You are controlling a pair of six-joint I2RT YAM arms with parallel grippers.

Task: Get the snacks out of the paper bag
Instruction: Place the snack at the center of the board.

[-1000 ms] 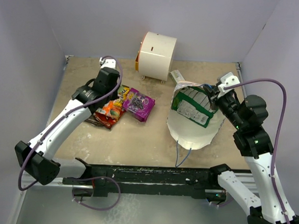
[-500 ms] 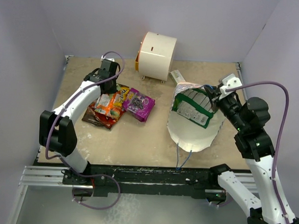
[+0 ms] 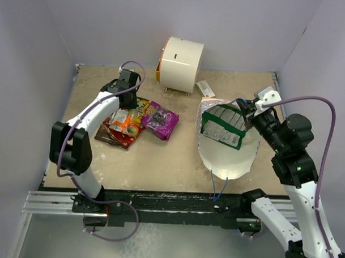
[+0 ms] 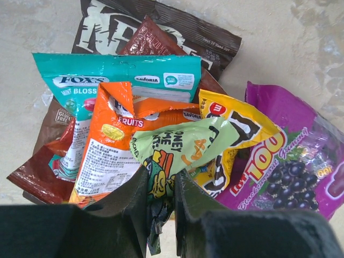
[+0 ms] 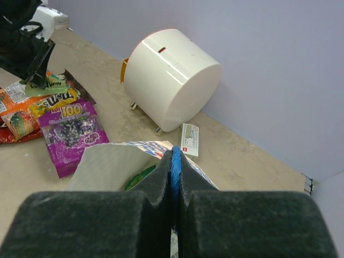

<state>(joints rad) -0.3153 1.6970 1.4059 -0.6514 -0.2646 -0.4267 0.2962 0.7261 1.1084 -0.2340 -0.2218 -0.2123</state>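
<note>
My left gripper (image 4: pixel 161 185) is shut on the end of the tiny yellow-green packet (image 4: pixel 183 145), right over the snack pile at the table's left (image 3: pixel 131 103). In the pile lie the dark brown chips bag (image 4: pixel 161 27), the teal packet (image 4: pixel 107 80), the orange packet (image 4: pixel 105 156), a yellow packet (image 4: pixel 242 126) and the purple packet (image 3: pixel 160 118). My right gripper (image 5: pixel 176 156) is shut on the blue string handle (image 5: pixel 175 161) of the paper bag (image 3: pixel 228 156) and holds its mouth up. The green-and-white packet (image 3: pixel 222 129) is inside the bag.
The white cylindrical appliance (image 3: pixel 180 64) stands at the back centre. The small white box (image 3: pixel 204 87) lies on the table between it and the bag. Purple walls close in the table on three sides.
My right gripper has pulled the bag handle slightly right and up, shifting the bag. My left arm has swung its elbow in; its gripper stays over the pile.
</note>
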